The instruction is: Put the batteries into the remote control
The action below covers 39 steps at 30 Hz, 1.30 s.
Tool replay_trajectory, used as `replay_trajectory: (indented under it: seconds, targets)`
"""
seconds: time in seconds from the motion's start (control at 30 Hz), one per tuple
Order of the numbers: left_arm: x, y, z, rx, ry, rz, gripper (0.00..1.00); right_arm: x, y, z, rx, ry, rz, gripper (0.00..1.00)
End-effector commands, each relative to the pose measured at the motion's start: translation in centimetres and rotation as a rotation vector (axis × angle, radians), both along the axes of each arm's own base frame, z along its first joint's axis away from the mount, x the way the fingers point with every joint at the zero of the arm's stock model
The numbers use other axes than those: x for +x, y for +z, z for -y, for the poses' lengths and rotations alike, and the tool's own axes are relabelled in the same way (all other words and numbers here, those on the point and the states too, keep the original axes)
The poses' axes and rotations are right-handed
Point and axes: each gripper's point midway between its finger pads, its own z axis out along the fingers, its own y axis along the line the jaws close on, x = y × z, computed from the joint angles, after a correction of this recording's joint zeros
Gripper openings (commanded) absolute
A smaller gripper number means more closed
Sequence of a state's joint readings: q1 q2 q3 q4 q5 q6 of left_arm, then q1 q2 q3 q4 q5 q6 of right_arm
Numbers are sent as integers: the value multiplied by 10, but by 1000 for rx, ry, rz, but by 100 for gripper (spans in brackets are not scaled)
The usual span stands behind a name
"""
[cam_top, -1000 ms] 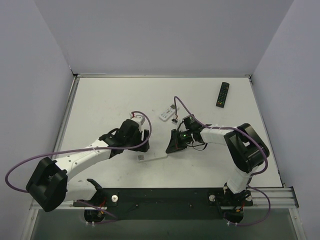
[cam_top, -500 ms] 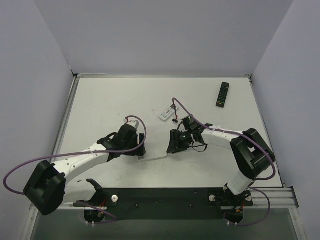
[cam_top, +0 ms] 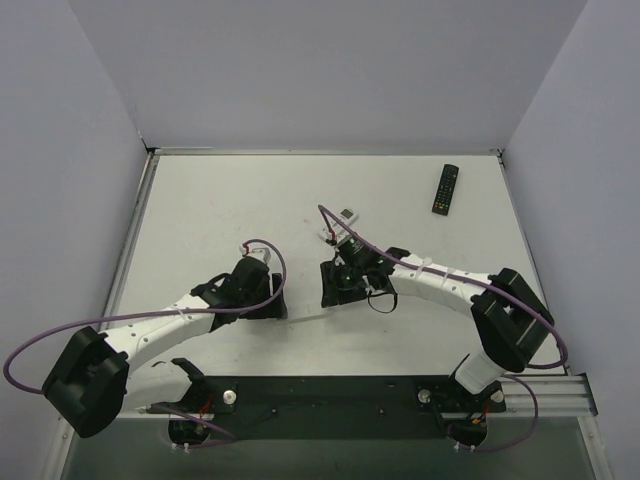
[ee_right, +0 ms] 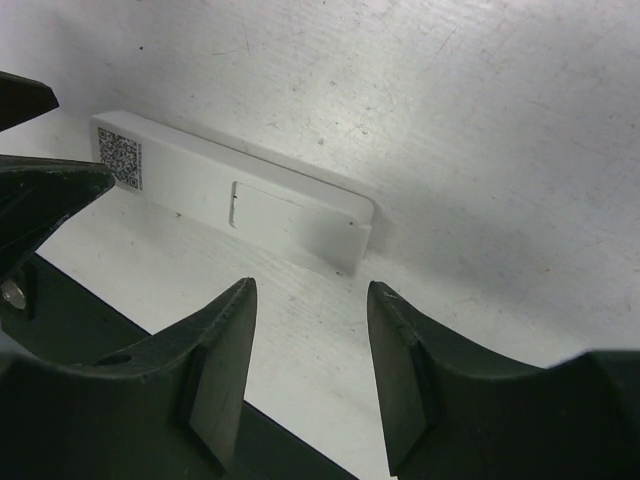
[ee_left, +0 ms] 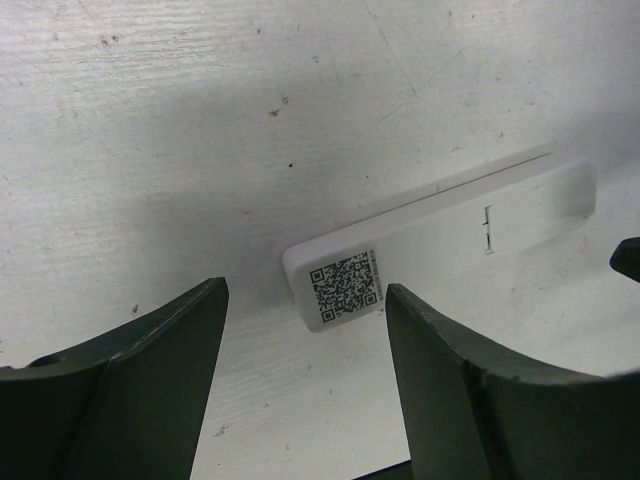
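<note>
Found remote control [ee_left: 440, 240] lying back-up on the surface [ee_left: 200, 120], battery cover [ee_right: 290, 215] seemingly shut, no batteries seen: loading hardly begun. Had left claw [ee_left: 305, 390] spread at its coded end, right claw [ee_right: 310, 370] spread by the other, gripping nothing.

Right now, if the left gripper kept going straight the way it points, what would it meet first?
Most likely the remote control: its end with the code label lies just ahead, in the gap of the open left gripper. Depth is unclear, though.

remote control [ee_left: 440, 240] on table [cam_top: 220, 200], black remote [cam_top: 445, 189] behind
</note>
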State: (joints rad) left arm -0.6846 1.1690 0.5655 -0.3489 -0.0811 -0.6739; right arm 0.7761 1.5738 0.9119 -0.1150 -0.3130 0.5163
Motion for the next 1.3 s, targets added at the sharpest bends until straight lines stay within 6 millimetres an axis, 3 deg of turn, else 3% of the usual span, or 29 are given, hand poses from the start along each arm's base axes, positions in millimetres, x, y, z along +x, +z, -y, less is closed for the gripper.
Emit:
replay_trajectory:
  seconds: [0.0, 0.23, 1.27]
  targets:
    - [11, 12, 9, -66, 21, 53, 74, 3, 1, 8, -118, -55, 28, 46]
    - [10, 8, 12, -84, 14, 47, 73, 6, 2, 0, -178, -69, 70, 62]
    - [6, 1, 21, -120, -17, 20, 68, 4, -17, -11, -294, -52, 66, 56]
